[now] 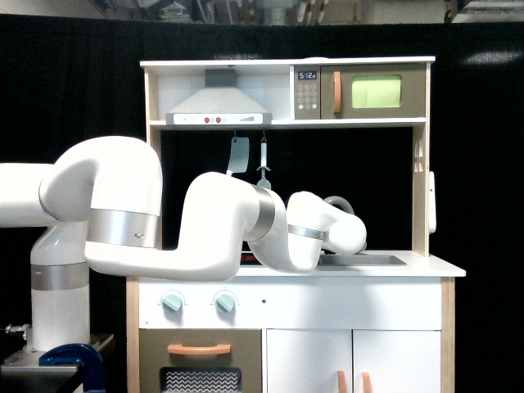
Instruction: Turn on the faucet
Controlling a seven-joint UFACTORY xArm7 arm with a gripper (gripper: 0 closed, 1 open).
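One exterior view only, facing a toy play kitchen (286,164) against black curtain. White xArm7 arm (221,233) reaching in from the exterior view's left, folded low across the worktop (434,265), last link ending at the sink (381,259). Of the grey gooseneck faucet (340,201), only the top of the arched spout showing above the wrist; base and stubby lever hidden behind the arm. Gripper not visible, covered by the arm's own end link, so cannot tell whether open, closed, or touching anything. Above, a toy range hood (217,105), microwave (372,92) and two hanging utensils (250,155); below, two pale teal stove knobs (196,302), not part of this job.

Judged step in hand: final approach to the faucet lever, or perhaps first contact. Turned on or not, impossible to say from this angle.

To do it well: slow, small movement close to the base of the tap; contact on the lever alone, not on the spout, which sits right above the wrist and could be knocked. Light sideways or rotary push, following the lever's arc rather than forcing straight through. Wrist kept clear of the sink rim and worktop edge. Stop once the lever reaches its end.
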